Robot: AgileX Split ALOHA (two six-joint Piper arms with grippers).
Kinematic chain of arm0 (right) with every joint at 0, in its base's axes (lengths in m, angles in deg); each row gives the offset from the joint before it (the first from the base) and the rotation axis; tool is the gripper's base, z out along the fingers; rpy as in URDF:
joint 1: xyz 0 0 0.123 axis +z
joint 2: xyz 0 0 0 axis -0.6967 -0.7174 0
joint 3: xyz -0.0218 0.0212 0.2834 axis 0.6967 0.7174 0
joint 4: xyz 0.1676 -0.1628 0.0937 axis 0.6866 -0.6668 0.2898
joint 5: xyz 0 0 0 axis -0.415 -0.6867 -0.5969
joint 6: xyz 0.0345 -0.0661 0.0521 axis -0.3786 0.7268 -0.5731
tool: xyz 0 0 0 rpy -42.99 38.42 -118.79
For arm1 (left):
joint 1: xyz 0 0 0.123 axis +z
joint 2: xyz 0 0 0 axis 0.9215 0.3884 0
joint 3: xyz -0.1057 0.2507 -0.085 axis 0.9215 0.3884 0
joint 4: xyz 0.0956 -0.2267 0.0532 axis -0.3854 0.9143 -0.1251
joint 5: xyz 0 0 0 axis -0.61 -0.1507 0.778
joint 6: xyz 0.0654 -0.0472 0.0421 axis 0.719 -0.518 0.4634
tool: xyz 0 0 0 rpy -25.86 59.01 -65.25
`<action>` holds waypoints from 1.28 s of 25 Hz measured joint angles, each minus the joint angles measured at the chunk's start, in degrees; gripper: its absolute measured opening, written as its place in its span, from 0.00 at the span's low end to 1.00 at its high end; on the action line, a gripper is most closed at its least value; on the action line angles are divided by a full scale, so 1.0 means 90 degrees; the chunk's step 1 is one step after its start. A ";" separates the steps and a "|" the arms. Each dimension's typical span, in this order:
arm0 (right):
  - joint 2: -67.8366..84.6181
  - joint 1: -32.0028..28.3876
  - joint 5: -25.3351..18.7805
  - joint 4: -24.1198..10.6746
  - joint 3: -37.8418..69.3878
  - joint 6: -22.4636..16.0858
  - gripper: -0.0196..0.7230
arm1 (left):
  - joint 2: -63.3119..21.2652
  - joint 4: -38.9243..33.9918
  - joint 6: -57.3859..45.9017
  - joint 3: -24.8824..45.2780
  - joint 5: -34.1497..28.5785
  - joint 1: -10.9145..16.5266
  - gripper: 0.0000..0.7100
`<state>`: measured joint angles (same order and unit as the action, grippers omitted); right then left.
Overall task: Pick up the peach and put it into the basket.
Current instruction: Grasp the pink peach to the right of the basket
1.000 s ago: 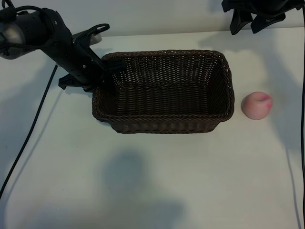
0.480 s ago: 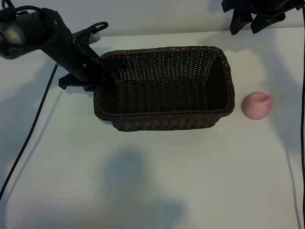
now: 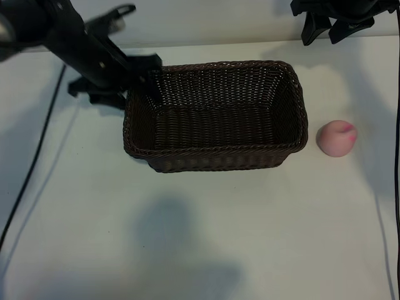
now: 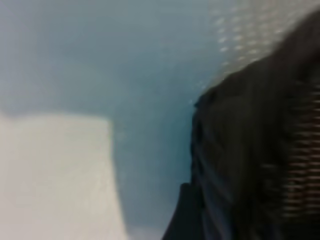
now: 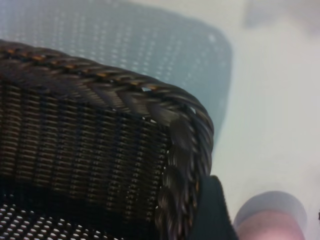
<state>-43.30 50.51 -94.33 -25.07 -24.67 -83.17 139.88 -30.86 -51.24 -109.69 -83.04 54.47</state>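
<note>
The peach [image 3: 337, 138], pale pink with a red blush, lies on the white table just right of the basket [image 3: 219, 164], apart from it. The dark woven basket stands in the middle, with nothing inside. My left gripper [image 3: 128, 81] hovers at the basket's back left corner, open, with one finger over the rim and nothing held. The left wrist view is blurred and shows the basket's wall [image 4: 260, 150] and the white table. My right gripper [image 3: 328, 32] hangs open at the back right, above and behind the peach. Its wrist view shows the basket's corner [image 5: 125, 95] and the peach's top [image 5: 270, 227].
A black cable [image 3: 34, 162] runs down the table's left side, and another cable [image 3: 396, 125] runs along the right edge. White tabletop [image 3: 200, 237] stretches in front of the basket.
The basket shifted slightly and settled flat. My left gripper then let go of its corner, opened, and rose toward the back. The right arm and the peach stayed still.
</note>
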 joint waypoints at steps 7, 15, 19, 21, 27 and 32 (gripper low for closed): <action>0.0000 0.0000 0.0000 0.0000 0.0000 0.0000 0.70 | -0.0643 -0.1210 -0.0602 -0.0591 -0.0612 0.0000 0.87; 0.0000 0.0000 0.0000 0.0000 0.0000 0.0000 0.70 | -0.0779 -0.1470 -0.0639 -0.1057 -0.1064 -0.0078 0.85; 0.0000 0.0000 0.0000 0.0000 0.0000 0.0000 0.70 | -0.0772 -0.1454 -0.0623 -0.1063 -0.1063 -0.0322 0.84; 0.0000 0.0000 0.0000 0.0000 0.0000 0.0000 0.70 | -0.0759 -0.1428 -0.0622 -0.1063 -0.0997 -0.0426 0.84; 0.0000 0.0000 0.0000 0.0000 0.0000 0.0000 0.70 | -0.0752 -0.1347 -0.0617 -0.1075 -0.0810 -0.0492 0.84; 0.0000 0.0000 0.0000 0.0000 0.0000 0.0007 0.70 | -0.0752 -0.1161 -0.0611 -0.1081 -0.0605 -0.0499 0.84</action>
<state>-43.30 50.51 -94.33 -25.07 -24.67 -83.10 133.11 -41.31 -56.74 -119.41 -88.49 49.98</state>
